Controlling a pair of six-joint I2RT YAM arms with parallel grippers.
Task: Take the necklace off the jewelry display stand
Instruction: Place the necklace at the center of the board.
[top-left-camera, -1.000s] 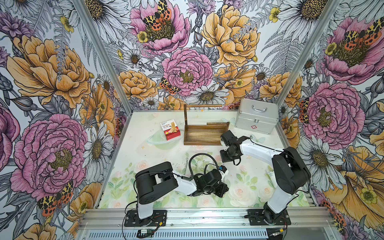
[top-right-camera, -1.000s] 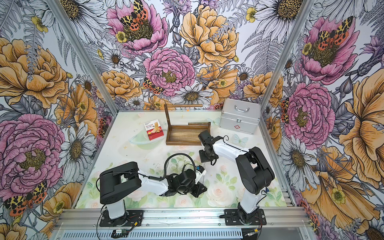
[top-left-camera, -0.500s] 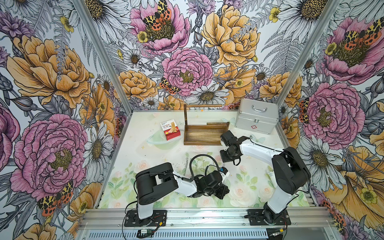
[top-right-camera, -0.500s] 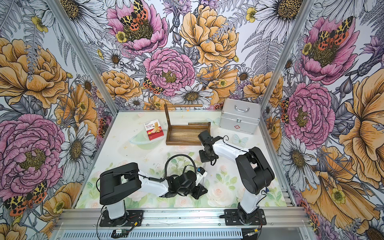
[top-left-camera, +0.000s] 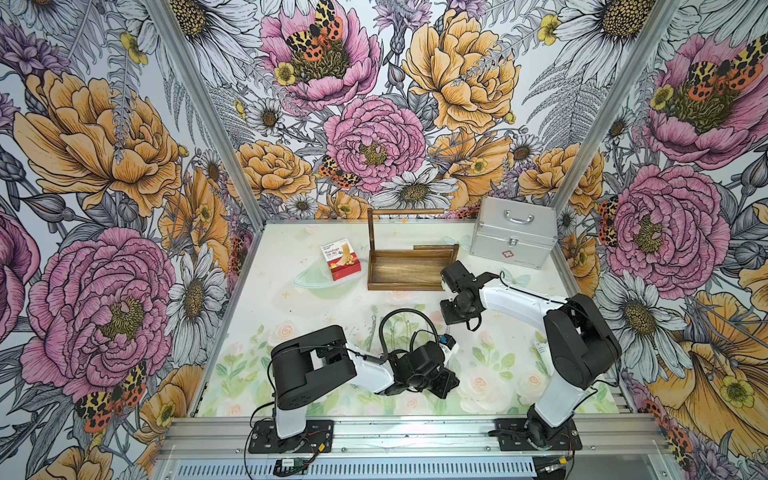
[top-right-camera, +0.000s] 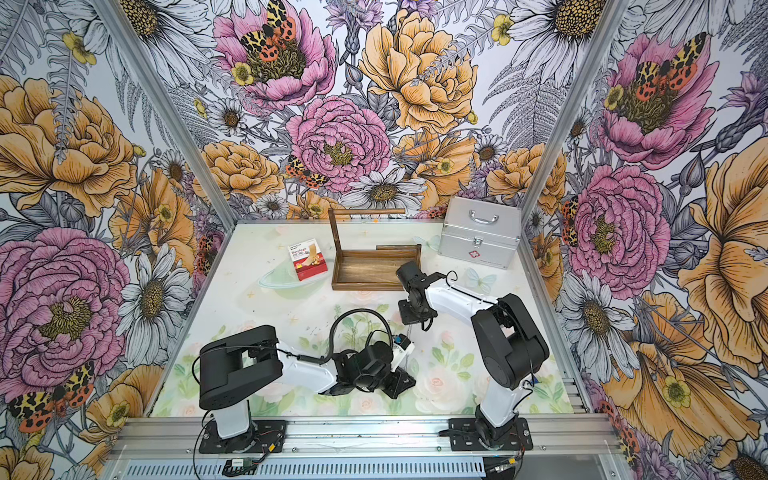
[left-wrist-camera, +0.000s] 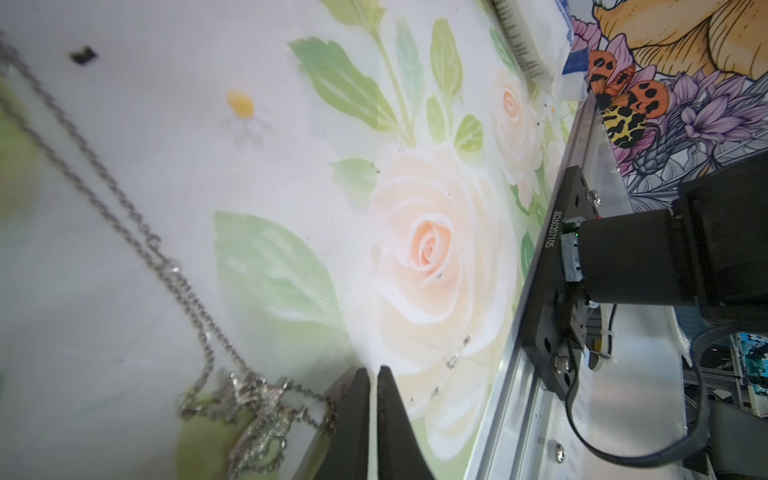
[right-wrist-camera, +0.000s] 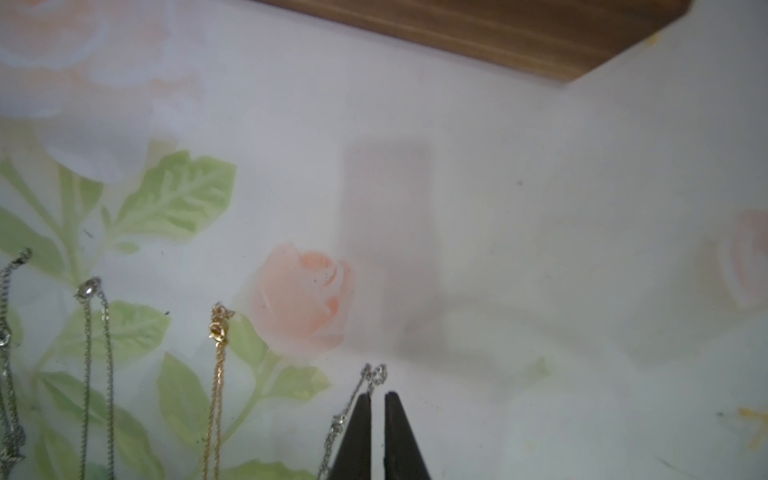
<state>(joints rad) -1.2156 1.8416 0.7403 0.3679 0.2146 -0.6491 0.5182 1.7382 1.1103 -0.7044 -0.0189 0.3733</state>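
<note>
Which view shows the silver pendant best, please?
The left wrist view: the pendant lies close and sharp beside the left gripper. The right wrist view shows only chains, no pendant; in both top views it is too small to make out.

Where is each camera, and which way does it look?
Both top views: high above the front edge, looking down at the table; left arm and right arm show.
Left wrist: low over the table, looking past a silver chain to the right arm's base; left gripper tips show.
Right wrist: low, facing the stand; right gripper tips show.
Shared: top views and right wrist both see the stand.
</note>
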